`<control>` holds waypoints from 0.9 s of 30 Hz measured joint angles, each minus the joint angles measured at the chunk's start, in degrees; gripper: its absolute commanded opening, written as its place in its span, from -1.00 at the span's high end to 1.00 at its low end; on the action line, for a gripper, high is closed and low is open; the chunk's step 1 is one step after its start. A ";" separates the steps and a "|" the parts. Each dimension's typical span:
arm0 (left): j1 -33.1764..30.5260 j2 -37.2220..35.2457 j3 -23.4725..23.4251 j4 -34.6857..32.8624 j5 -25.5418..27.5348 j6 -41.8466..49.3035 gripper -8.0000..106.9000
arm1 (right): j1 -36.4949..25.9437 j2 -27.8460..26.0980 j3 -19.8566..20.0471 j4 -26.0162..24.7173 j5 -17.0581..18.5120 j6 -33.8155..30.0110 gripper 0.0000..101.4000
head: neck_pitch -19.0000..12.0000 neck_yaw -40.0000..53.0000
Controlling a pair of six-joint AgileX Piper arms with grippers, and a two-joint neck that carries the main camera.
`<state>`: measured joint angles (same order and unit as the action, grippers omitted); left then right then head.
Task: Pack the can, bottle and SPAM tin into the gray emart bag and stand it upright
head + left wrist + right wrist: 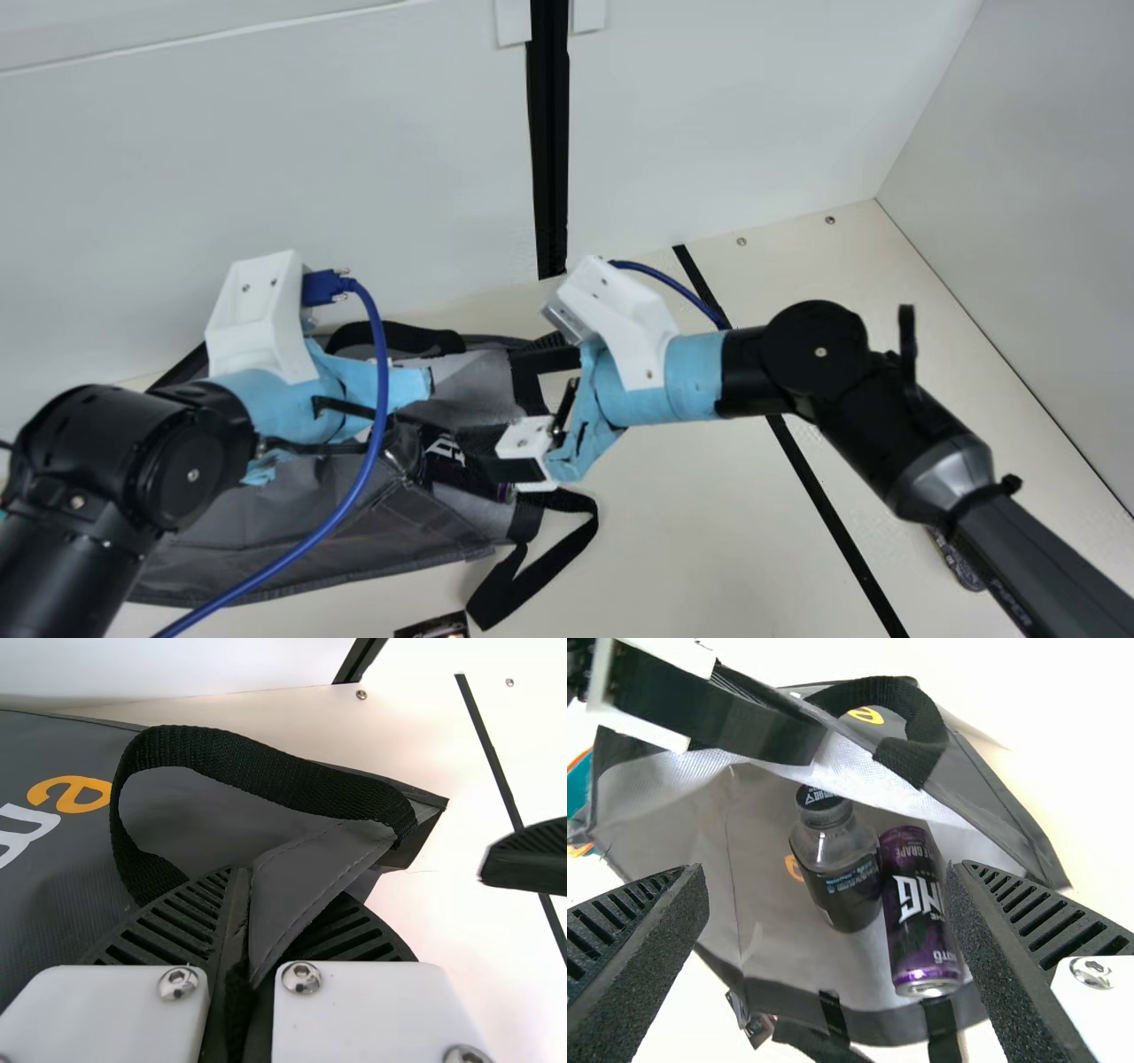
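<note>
The left hand (372, 431) is closed on the edge of the gray emart bag (292, 523), a fold of its fabric pinched between the ribbed fingers (182, 921). The right hand (469, 447) is spread wide at the mouth of the bag, its two fingers (633, 921) well apart with nothing gripped between them. Just past it, inside the bag, lies the purple can (917, 912), its printed side showing and its silvery end near the bag's dark border. The bottle (837, 859), clear at the shoulder with a black cap and dark label, lies in the bag right beside the can. The bag itself is lying down on the worktop (691, 532), its opening towards the right arm. One black strap handle (266, 775) arches over the fabric close to the left hand; another black strap (576, 540) loops out from the opening onto the worktop. Near that loop, cut off by the main view's bottom edge, is a dark printed item (434, 627); whether it is the SPAM tin I can't tell. Farther out, a black strip (828, 514) crosses the worktop beneath the right arm, and pale walls (266, 151) stand behind.
</note>
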<state>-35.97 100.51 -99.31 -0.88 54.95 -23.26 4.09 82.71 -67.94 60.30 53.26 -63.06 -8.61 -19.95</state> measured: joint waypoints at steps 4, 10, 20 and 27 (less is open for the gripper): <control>0.00 0.00 0.00 0.00 0.00 0.00 1.00 | -2.27 -1.65 0.53 -0.94 1.15 -0.04 -0.87 | 0.00 0.09; 0.00 0.00 0.00 0.00 0.00 0.00 1.00 | -5.99 -4.31 1.11 -2.57 2.97 0.79 -0.87 | 0.00 0.09; 0.00 0.00 0.00 0.00 0.00 0.00 1.00 | -11.28 -9.21 2.51 -6.30 3.60 3.56 -0.87 | 0.00 0.09; 0.00 0.00 0.00 0.00 0.00 0.00 1.00 | -13.44 -12.90 3.54 -10.27 2.14 7.12 -0.87 | 0.00 0.00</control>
<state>-35.97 100.51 -99.31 -0.88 54.95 -23.26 -9.36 69.80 -64.40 50.03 55.40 -55.94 -8.61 -19.95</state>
